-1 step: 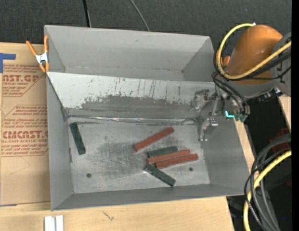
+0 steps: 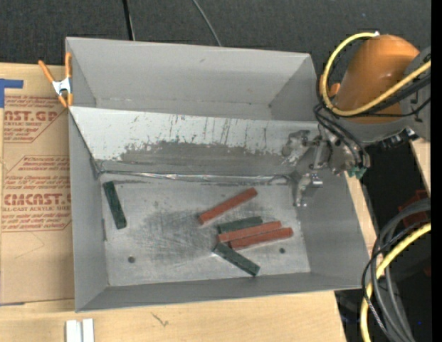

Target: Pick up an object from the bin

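Note:
My gripper (image 2: 307, 171) hangs over the bin's right side, near the right wall and above the floor. Nothing shows in it. Down and to its left lies a small cluster of flat bars. A red-brown bar (image 2: 228, 205) lies slanted and is the nearest. Below it a dark green bar (image 2: 240, 225) lies beside a second red-brown bar (image 2: 260, 236). Another dark green bar (image 2: 237, 260) lies slanted at the cluster's lower edge.
A single dark green bar (image 2: 114, 205) lies apart by the bin's left wall. The arm, with its orange cover and cables, comes in over the right rim. The sloped back wall rises behind the gripper.

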Controlling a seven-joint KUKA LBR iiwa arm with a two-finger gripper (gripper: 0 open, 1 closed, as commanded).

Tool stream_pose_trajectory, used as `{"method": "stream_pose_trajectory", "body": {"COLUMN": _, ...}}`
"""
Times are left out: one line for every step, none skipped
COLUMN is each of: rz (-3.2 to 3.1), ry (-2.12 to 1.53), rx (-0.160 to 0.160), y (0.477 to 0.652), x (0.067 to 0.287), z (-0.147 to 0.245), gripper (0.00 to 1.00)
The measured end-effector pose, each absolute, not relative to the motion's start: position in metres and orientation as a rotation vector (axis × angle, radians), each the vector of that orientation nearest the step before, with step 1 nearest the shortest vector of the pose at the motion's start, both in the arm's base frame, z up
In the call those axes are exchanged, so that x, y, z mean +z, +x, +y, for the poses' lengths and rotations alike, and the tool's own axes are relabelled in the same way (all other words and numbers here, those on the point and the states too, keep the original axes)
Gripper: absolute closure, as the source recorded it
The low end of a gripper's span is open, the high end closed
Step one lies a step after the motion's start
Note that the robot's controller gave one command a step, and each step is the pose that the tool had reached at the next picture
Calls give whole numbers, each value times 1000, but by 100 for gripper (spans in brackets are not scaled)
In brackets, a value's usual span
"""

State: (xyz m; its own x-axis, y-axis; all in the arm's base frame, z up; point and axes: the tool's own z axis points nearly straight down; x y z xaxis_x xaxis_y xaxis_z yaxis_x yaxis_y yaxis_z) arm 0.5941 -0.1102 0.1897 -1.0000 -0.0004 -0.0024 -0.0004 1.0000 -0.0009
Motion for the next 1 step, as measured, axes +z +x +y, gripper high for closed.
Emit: {"method": "stream_pose_trajectory", "body": {"rz": 3136, "ry": -15, "rx": -2, "y": 562, "x": 122, "z": -111, "gripper": 0}}
